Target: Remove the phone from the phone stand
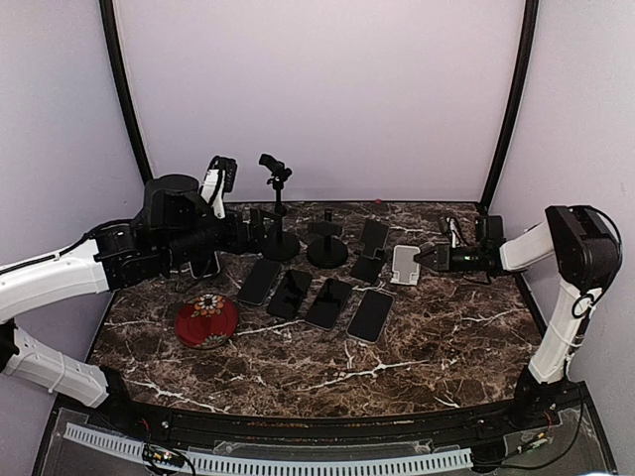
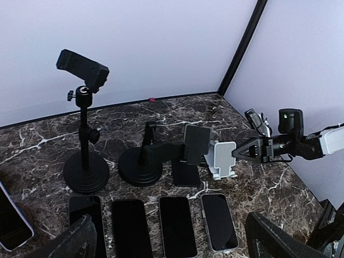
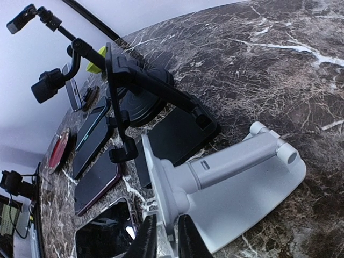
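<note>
Right gripper (image 3: 165, 237): positioned at the right side edge of the white phone stand's back plate. Its fingers are close together with only a narrow gap, and a sliver of the plate's edge shows in that gap. Whether they pinch the edge or merely flank it cannot be told.

Left gripper (image 2: 174, 240): fingers spread wide, holding nothing, raised above the near row of phones.

White phone stand: upright on the marble table (image 1: 446, 337), at the right end of the group of stands. Its cradle shows bare white in the left wrist view, with no phone seated on it.

Phone location: the silver-edged phone (image 2: 217, 220) lies flat on the table, just in front of the white stand and apart from it. It is judged to be the task's phone. Three dark phones (image 2: 129, 228) lie flat in a row to its left. A lilac-edged phone (image 2: 11, 217) lies further left.

Black folding stand (image 2: 185, 173): carries a dark panel (image 2: 196, 141). Whether this is a phone or the stand's own plate cannot be determined.

Task status: removal from the white stand appears complete. What remains, by judgement: clear the right gripper from the side edge of the stand's back plate. If the dark panel is a phone, that unit is not yet removed.
</note>
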`<act>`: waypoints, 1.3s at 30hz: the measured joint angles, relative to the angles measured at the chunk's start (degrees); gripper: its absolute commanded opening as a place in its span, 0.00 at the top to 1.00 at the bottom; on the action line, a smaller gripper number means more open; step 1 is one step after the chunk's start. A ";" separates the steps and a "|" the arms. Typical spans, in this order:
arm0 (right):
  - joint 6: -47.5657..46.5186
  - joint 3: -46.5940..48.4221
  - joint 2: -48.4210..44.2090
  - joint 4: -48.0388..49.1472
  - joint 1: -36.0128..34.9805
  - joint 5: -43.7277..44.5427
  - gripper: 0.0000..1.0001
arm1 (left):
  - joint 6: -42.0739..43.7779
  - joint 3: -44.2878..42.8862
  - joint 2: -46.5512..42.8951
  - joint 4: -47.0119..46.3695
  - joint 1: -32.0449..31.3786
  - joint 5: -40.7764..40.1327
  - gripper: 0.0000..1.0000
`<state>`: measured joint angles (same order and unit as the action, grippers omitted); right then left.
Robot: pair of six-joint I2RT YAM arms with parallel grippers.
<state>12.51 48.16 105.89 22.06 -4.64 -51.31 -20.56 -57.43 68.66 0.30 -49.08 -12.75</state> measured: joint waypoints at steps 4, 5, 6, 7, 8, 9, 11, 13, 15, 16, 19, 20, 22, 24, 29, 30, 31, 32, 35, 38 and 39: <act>-0.72 0.28 0.00 -0.94 -0.02 0.44 0.70 | -1.86 -1.70 0.00 3.82 0.63 -4.44 0.01; -0.85 0.28 0.00 -1.18 -0.02 0.59 0.67 | -2.38 -1.81 -0.02 4.50 1.03 -4.94 0.01; -0.92 0.26 0.00 -1.33 -0.02 0.72 0.65 | -3.08 -1.90 -0.04 5.46 1.92 -5.42 0.01; -0.96 0.26 -0.02 -1.46 -0.02 0.85 0.62 | -3.48 -1.95 -0.04 6.12 2.64 -5.75 0.01; -1.14 0.26 -0.02 -1.53 -0.02 1.01 0.59 | -4.17 -2.01 0.00 7.41 3.98 -6.05 0.01; -1.16 0.26 -0.02 -1.57 -0.02 1.11 0.57 | -4.61 -2.12 0.00 8.39 5.11 -6.27 0.01; -1.11 0.22 -0.09 -1.60 -0.02 1.40 0.51 | -5.51 -2.51 0.11 10.47 7.85 -6.40 0.01; -1.33 0.09 -0.42 -1.79 -0.02 1.90 0.41 | -6.32 -3.10 0.52 12.44 11.37 -6.27 0.01; -1.25 -0.17 -1.25 -2.47 -0.04 2.71 0.23 | -7.19 -3.85 1.20 14.32 15.15 -5.92 0.01; -1.18 -0.31 -1.92 -2.91 -0.07 3.19 0.08 | -7.48 -4.22 1.57 15.19 16.68 -5.95 0.01; -1.40 -0.42 -5.11 -4.57 -0.07 4.81 0.01 | -8.20 -4.87 2.71 17.27 21.07 -5.95 0.01; -1.16 -0.42 -6.16 -4.90 0.00 5.25 0.01 | -8.31 -4.98 3.06 17.84 21.92 -5.99 0.01; -0.90 -0.42 -8.81 -5.73 0.31 6.58 0.01 | -8.66 -5.31 3.98 19.08 23.47 -6.08 0.01; -0.22 -0.42 -11.47 -6.16 0.76 8.13 0.01 | -9.31 -5.46 5.16 20.13 24.74 -6.19 0.01; 1.27 -0.37 -18.23 -8.50 2.05 12.76 0.01 | -11.21 -6.36 10.08 22.64 26.91 -7.17 0.01; 1.55 -0.37 -19.52 -9.09 2.19 13.46 0.01 | -11.63 -6.38 11.17 22.86 27.10 -7.45 0.01; 1.70 -0.37 -20.81 -9.57 2.21 13.92 0.01 | -11.91 -6.38 12.07 23.17 27.12 -7.65 0.01; 1.84 -0.35 -22.21 -10.05 2.23 14.27 0.01 | -12.28 -6.38 12.87 23.41 27.12 -7.78 0.01; 2.58 -0.35 -25.70 -11.28 2.23 14.69 0.01 | -12.94 -6.38 14.73 23.39 27.12 -7.96 0.01; 3.76 -0.48 -29.00 -11.85 2.23 14.47 0.01 | -13.35 -6.58 16.46 23.30 27.12 -8.41 0.01; 4.15 -0.61 -30.10 -11.89 2.23 14.23 0.01 | -13.70 -7.02 17.33 23.41 27.12 -8.96 0.01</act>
<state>16.67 47.55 75.79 10.17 -2.42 -37.08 -34.26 -64.45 86.00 23.70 -21.96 -21.71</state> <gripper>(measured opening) 0.994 0.989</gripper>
